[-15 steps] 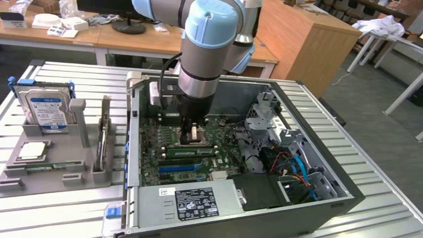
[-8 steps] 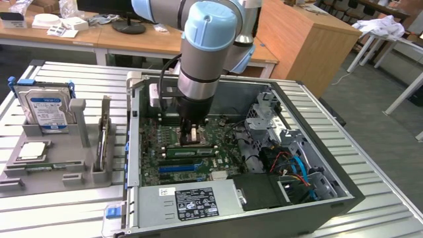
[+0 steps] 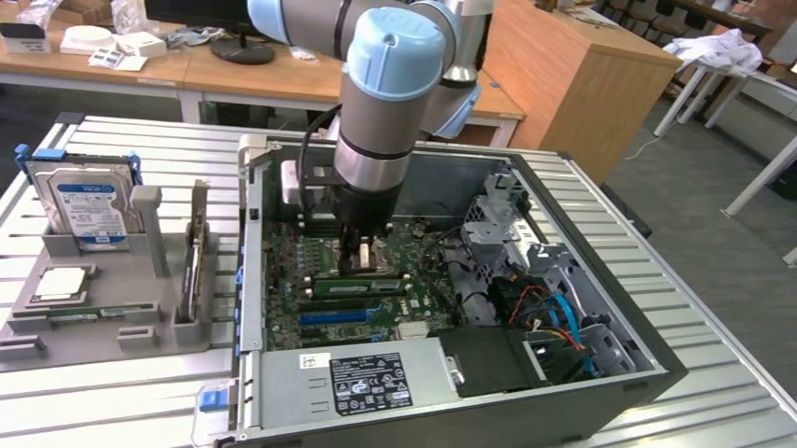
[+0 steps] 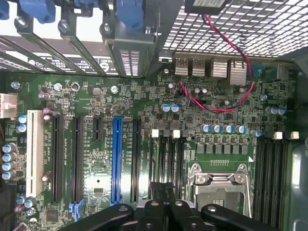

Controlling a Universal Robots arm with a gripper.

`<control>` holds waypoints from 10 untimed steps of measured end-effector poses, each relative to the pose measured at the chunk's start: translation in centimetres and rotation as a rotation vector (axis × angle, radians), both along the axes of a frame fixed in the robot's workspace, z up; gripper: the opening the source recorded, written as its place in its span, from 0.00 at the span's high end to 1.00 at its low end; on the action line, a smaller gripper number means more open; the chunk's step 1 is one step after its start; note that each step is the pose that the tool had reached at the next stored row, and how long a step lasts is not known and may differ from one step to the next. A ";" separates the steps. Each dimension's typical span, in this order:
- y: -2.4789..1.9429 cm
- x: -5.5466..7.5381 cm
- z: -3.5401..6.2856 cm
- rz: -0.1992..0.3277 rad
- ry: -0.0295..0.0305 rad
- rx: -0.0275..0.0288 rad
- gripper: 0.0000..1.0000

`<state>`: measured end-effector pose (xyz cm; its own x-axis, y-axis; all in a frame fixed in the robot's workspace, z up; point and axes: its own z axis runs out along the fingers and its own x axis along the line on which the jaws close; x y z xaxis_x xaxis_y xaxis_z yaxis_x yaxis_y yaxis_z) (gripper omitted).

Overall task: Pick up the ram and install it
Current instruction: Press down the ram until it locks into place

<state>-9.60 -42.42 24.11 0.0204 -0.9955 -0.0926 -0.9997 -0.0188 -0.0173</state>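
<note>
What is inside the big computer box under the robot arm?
Inside the computer case lies a green motherboard with a blue slot, black slots and a metal CPU socket. A ram sits in a slot. The arm covers part of the board.

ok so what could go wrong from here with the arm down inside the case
The shut fingers sit low over the memory slots; sideways drift could scrape the open CPU socket beside them. The ram under them may not be fully seated, I cannot tell; pressing on could stress the board.
</note>
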 end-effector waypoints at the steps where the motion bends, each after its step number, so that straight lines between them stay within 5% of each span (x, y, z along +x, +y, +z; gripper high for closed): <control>1: 0.00 0.0 -0.07 0.000 0.0000 -0.0001 0.89; 10: -0.01 0.0 -0.13 0.000 0.0000 -0.0001 0.89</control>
